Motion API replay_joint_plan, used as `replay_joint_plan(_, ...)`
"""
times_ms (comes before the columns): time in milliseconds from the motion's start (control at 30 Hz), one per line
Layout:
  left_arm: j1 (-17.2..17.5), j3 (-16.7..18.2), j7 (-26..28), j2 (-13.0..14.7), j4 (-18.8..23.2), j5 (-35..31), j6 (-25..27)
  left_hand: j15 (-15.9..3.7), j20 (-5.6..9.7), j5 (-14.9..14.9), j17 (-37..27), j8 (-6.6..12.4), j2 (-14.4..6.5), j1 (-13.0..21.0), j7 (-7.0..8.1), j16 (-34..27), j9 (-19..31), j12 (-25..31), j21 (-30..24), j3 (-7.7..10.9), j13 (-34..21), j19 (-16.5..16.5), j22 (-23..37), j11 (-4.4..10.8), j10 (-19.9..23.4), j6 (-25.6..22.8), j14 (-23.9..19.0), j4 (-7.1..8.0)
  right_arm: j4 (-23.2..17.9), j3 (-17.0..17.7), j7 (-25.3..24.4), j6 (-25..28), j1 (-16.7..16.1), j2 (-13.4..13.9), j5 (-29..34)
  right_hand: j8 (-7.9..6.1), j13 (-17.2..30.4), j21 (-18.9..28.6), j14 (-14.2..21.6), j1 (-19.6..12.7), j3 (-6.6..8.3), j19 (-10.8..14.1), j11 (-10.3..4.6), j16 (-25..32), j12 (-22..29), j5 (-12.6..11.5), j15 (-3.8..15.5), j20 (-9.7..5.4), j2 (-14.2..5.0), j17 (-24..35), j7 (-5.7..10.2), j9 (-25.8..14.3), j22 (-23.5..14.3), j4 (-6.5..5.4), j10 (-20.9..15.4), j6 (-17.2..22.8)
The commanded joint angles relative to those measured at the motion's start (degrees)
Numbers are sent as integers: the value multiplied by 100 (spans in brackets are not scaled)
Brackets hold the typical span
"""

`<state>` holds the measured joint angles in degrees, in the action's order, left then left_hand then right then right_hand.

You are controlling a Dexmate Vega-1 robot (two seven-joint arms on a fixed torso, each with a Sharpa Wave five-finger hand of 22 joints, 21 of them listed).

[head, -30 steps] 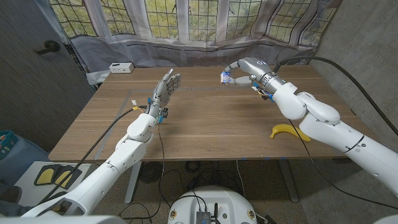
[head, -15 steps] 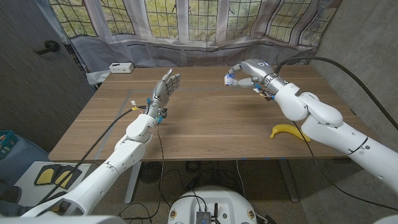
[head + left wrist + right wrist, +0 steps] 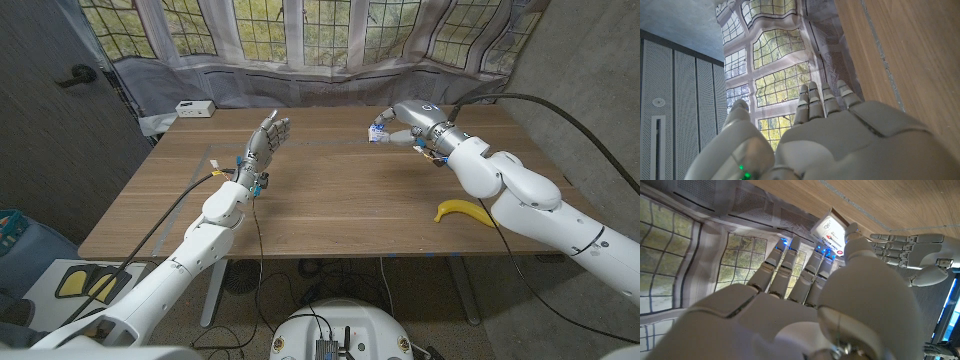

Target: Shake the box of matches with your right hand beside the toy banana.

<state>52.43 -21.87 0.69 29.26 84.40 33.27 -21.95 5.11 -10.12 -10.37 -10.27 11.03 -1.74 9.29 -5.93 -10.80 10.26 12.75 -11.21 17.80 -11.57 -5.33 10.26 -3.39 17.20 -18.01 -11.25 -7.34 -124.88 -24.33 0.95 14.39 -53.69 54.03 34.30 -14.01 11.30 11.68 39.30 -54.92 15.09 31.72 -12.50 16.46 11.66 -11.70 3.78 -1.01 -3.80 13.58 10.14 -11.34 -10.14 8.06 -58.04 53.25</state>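
Over the far desk (image 3: 330,200), the box of matches (image 3: 379,132), pinched in the right hand (image 3: 412,124), is carried rightward since a second ago, still well apart from the toy banana (image 3: 464,211); left hand (image 3: 262,146) released, unmoved.

The wooden table (image 3: 330,200) lies bare across its middle, an open lane between the left hand (image 3: 268,138), raised with fingers apart over the left part, and the right hand (image 3: 405,125) holding the box of matches (image 3: 379,131) above the far right part. On the right near edge the toy banana (image 3: 464,211) lies under the right arm (image 3: 520,190), well apart from the box; a white device (image 3: 194,108) sits beyond the far left corner
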Motion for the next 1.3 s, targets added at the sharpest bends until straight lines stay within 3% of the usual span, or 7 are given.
replay_joint_plan(33,-121,-76,-222,-2,-97,48,38,13,-39,9,-18,1,-14,18,-7,-8,23,-22,-23,42,-16,27,20,8,32,-55,6,-3,-416,185,59,532,-447,213,-87,-55,14,-4,33,-147,-3,-36,11,-24,33,-31,406,13,-198,21,241,-23,-5,-13,-52,331)
replay_joint_plan(667,-123,-76,-357,97,-27,87,80,18,-41,9,-18,0,-15,17,5,-8,22,-17,-24,46,-16,29,20,36,45,-56,8,-3,-965,300,112,1311,-1064,590,-115,-39,13,-3,38,-164,-15,-44,13,-19,28,-36,406,18,-215,38,238,-22,-5,0,-53,320)
replay_joint_plan(1300,-150,-57,-494,143,-49,163,85,14,-46,9,-18,0,-16,16,7,-11,23,-18,-26,49,-16,29,21,28,45,-57,0,-3,-1281,105,242,2002,-1324,749,-39,-32,14,-3,29,-186,-34,-58,13,-5,19,-33,392,28,-237,69,226,-22,-6,12,-39,332)
